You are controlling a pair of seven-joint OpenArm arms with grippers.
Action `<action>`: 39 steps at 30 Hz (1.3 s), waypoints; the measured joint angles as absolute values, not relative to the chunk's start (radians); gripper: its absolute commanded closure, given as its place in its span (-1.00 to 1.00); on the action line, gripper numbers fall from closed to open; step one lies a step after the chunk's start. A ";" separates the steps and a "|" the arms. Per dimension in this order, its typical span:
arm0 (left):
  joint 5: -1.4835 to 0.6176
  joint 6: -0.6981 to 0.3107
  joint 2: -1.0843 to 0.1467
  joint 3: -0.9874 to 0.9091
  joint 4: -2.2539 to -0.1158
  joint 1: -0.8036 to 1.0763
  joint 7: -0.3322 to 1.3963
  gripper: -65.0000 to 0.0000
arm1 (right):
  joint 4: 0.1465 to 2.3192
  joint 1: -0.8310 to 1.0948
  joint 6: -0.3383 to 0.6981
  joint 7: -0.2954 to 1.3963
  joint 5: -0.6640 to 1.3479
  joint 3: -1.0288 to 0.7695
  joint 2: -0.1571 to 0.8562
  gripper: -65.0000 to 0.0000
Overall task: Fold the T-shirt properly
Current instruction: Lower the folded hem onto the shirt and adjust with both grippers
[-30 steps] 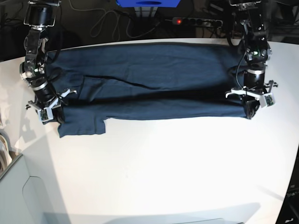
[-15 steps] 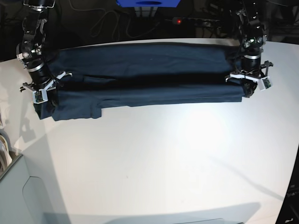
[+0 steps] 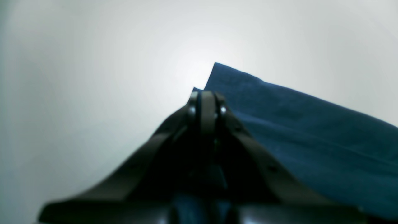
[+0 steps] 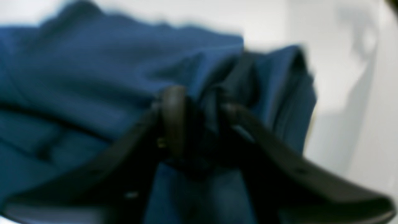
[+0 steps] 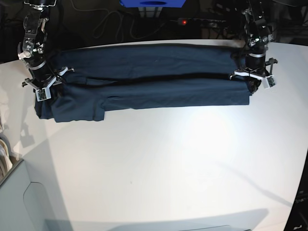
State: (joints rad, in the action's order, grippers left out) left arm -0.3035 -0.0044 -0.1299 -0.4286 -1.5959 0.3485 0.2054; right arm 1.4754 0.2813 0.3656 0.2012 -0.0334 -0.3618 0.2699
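1. We see the plain dark navy-blue short-sleeved cotton T-shirt [image 5: 144, 79] lying stretched sideways as a long band along the far part of the white table [image 5: 159, 163], its near half laid back over its far half, with a dark crease line running along the middle.

2. At the end on the base view's right, the left gripper [image 5: 253, 83] sits at the corner of the band; in the left wrist view its black fingers [image 3: 203, 107] are pressed together with no gap, and a tip of cloth shows just beyond them. We judge it closed on the T-shirt's corner.

3. At the other end, the right gripper [image 4: 199, 105] has its jaws parted in the blurred right wrist view, with bunched blue cloth lying between and around them. We cannot tell whether it grips the cloth or has let go.

4. Near this end a short sleeve [image 5: 79, 113] juts toward us past the folded edge.

5. We judge the first lengthwise fold as nearly laid. What remains, in our judgement: releasing both corners, tucking the sleeve, and folding the long band crosswise into a compact packet.
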 measured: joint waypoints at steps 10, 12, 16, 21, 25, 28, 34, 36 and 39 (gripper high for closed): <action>-0.303 -0.004 -0.130 -0.428 -1.596 0.350 0.206 1.00 | 1.657 0.321 0.366 0.192 -0.030 -0.448 0.264 -0.26; -0.303 -0.004 -0.130 -0.428 -1.596 0.349 0.205 1.00 | 1.643 0.287 0.365 0.208 -0.032 -0.430 0.266 -0.26; -0.303 -0.004 -0.130 -0.427 -1.596 0.349 0.206 1.00 | 1.565 0.190 0.365 0.286 -0.024 -0.381 0.268 -0.26; -0.303 -0.004 -0.130 -0.427 -1.596 0.349 0.205 1.00 | 1.450 0.134 0.366 0.337 -0.033 -0.376 0.269 -0.26; -0.303 -0.004 -0.130 -0.427 -1.596 0.349 0.205 1.00 | 1.407 0.126 0.366 0.338 -0.032 -0.376 0.267 -0.23; -0.303 -0.004 -0.130 -0.427 -1.596 0.349 0.205 1.00 | 1.407 0.129 0.392 0.333 -0.033 -0.376 0.266 0.01; -0.303 -0.004 -0.130 -0.427 -1.596 0.349 0.205 1.00 | 1.412 0.149 0.530 0.337 -0.033 -0.380 0.266 1.00; -0.303 -0.004 -0.130 -0.427 -1.596 0.349 0.205 1.00 | 1.433 0.163 0.532 0.339 -0.039 -0.382 0.266 0.95; -0.303 -0.004 -0.130 -0.427 -1.596 0.348 0.205 1.00 | 1.509 0.199 0.540 0.337 -0.042 -0.385 0.266 0.99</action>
